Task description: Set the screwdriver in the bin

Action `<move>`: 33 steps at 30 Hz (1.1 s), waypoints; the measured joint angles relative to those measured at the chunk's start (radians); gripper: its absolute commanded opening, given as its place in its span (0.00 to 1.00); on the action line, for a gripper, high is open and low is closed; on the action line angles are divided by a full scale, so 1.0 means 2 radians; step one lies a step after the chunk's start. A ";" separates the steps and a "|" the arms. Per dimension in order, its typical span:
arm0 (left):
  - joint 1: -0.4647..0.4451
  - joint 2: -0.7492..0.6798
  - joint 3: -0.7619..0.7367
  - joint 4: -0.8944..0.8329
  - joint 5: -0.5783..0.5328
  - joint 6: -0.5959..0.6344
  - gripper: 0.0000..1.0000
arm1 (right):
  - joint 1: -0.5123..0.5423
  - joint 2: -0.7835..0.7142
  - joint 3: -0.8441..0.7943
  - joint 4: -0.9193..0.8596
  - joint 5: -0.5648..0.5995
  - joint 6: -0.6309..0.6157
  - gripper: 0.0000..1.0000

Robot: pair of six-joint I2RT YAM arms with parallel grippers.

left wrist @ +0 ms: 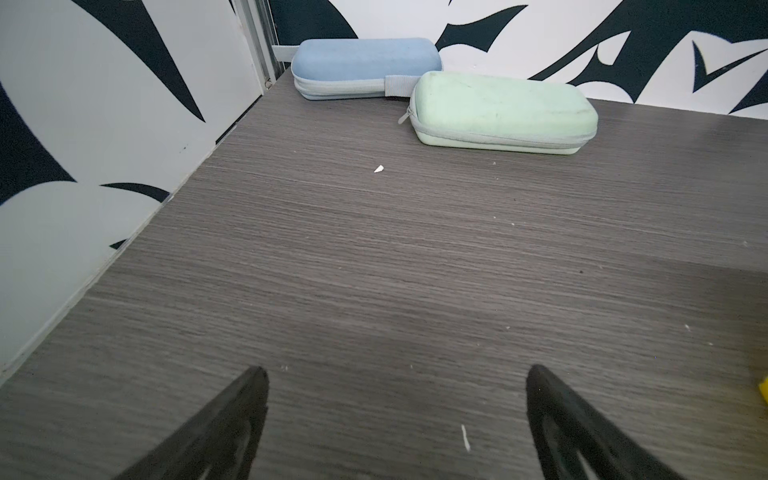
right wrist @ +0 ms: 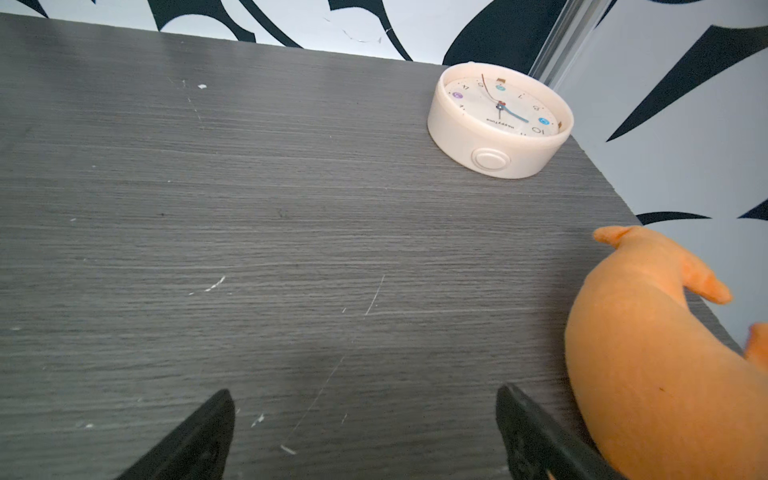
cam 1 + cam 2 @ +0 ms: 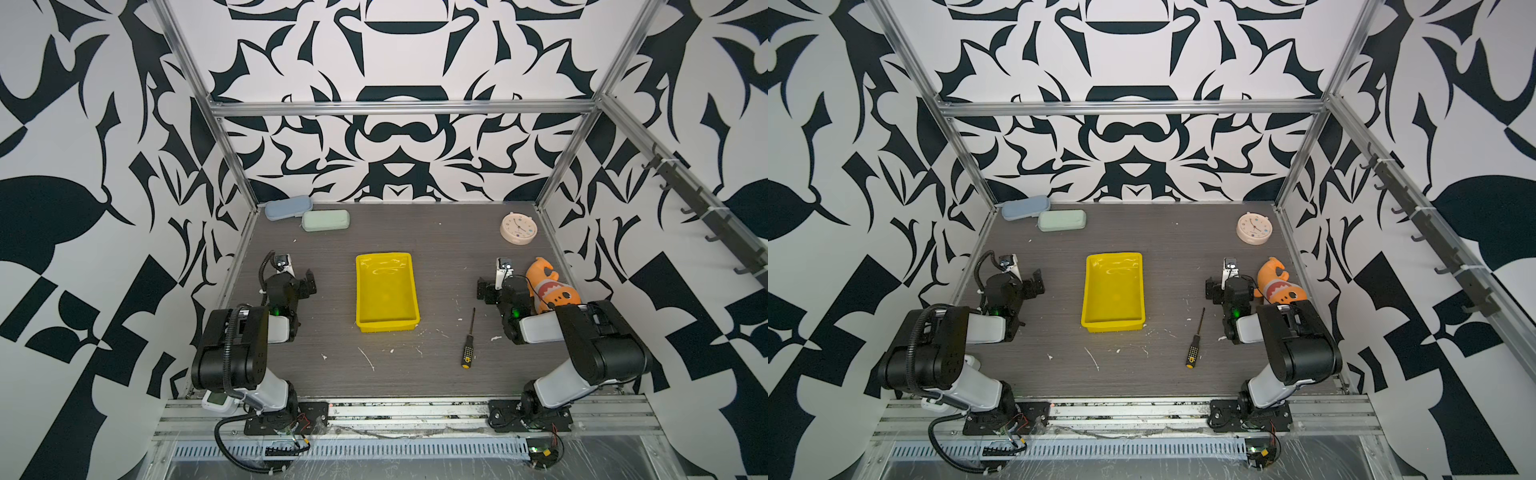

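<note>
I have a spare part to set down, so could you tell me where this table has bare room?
Bare: the far strip between the green case and the clock; also the near stretch in front of the bin, left of the screwdriver. Crowded: the far-left corner by the blue case, the right edge by the plush toy.

— Where does the screwdriver lie?
— Flat on the grey worktop: black handle with yellow dots and a yellow cap toward the near edge, thin dark shaft pointing away.
— And the bin?
— A shallow yellow tray, open side up, mid-worktop, near the screwdriver's tip, not touching.
</note>
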 measured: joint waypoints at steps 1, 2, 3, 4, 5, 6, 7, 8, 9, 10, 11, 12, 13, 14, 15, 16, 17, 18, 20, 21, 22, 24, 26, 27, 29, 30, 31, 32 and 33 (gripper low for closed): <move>0.000 0.000 0.000 0.000 0.000 0.000 0.99 | 0.000 0.000 0.000 0.000 -0.002 0.000 1.00; 0.000 0.000 0.000 0.000 0.000 0.000 0.99 | 0.000 0.000 0.000 0.000 -0.003 0.000 1.00; 0.000 0.000 0.000 0.000 0.000 0.000 0.99 | 0.000 0.000 0.000 0.000 -0.004 -0.001 1.00; 0.000 0.000 0.000 0.000 0.000 0.000 0.99 | 0.000 0.000 0.000 0.000 -0.005 -0.001 1.00; 0.000 0.000 0.000 0.000 0.000 0.000 0.99 | 0.000 0.000 0.000 0.000 -0.006 -0.001 1.00; 0.000 0.000 0.000 0.000 0.000 0.000 0.99 | 0.000 0.000 0.000 0.000 -0.007 -0.002 1.00; 0.000 0.000 0.000 0.000 0.000 0.000 0.99 | 0.000 0.000 0.000 0.000 -0.008 -0.002 1.00; 0.000 0.000 0.000 0.000 0.000 0.000 0.99 | 0.000 0.000 0.000 0.000 -0.008 -0.002 1.00; 0.000 0.000 0.000 0.000 0.000 0.000 0.99 | 0.000 0.000 0.000 0.000 -0.008 -0.002 1.00; 0.000 0.000 0.000 0.000 0.000 0.000 0.99 | 0.000 0.000 0.000 0.000 -0.008 -0.002 1.00; 0.000 0.000 0.000 0.000 0.000 0.000 0.99 | 0.000 0.000 0.000 0.000 -0.008 -0.003 1.00; 0.000 0.000 0.000 0.000 0.000 0.000 0.99 | 0.000 0.000 0.000 0.000 -0.008 -0.003 1.00; 0.000 0.000 0.000 0.000 0.000 0.000 0.99 | 0.000 0.000 0.000 0.000 -0.008 -0.003 1.00; 0.000 0.000 0.000 0.000 0.000 0.000 0.99 | 0.000 0.000 0.000 0.000 -0.008 -0.003 1.00; 0.000 0.000 0.000 0.000 0.000 0.000 0.99 | 0.000 0.000 0.000 0.000 -0.008 -0.004 1.00; 0.000 0.000 0.000 0.000 0.000 0.000 0.99 | 0.000 0.000 0.000 0.000 -0.008 -0.003 1.00; 0.000 0.000 0.000 0.000 0.000 0.000 0.99 | 0.000 0.000 0.000 0.000 -0.008 -0.003 1.00; 0.000 0.000 0.000 0.000 0.000 0.000 0.99 | 0.000 0.000 0.000 0.000 -0.008 -0.003 1.00; 0.001 0.000 0.000 0.000 0.000 0.000 0.99 | 0.000 0.000 0.000 0.001 -0.007 -0.003 1.00; 0.001 0.000 0.000 0.000 0.000 0.000 0.99 | 0.000 0.000 0.000 0.001 -0.007 -0.003 1.00; 0.001 0.000 0.000 0.000 0.000 0.000 0.99 | 0.000 0.000 -0.001 0.005 -0.008 -0.003 1.00; 0.001 0.000 0.000 0.000 0.000 0.000 0.99 | 0.001 -0.002 -0.010 0.021 -0.007 -0.004 1.00; 0.001 0.000 0.000 0.002 0.002 0.000 0.99 | 0.006 -0.010 -0.029 0.044 0.000 -0.006 1.00; 0.001 0.000 -0.002 0.006 0.002 0.000 0.99 | 0.010 -0.018 -0.041 0.053 0.007 -0.008 1.00; 0.001 -0.003 -0.011 0.021 0.010 0.001 0.99 | 0.026 -0.040 -0.059 0.060 0.023 -0.015 1.00; 0.001 -0.007 -0.021 0.032 0.016 0.003 0.99 | 0.039 -0.054 -0.065 0.060 0.034 -0.022 1.00; 0.001 -0.014 -0.031 0.041 0.025 0.005 0.99 | 0.056 -0.071 -0.068 0.057 0.047 -0.028 1.00; 0.001 -0.022 -0.041 0.046 0.033 0.008 0.99 | 0.072 -0.090 -0.068 0.049 0.058 -0.032 1.00; 0.001 -0.034 -0.048 0.043 0.041 0.010 0.99 | 0.086 -0.114 -0.067 0.038 0.068 -0.034 1.00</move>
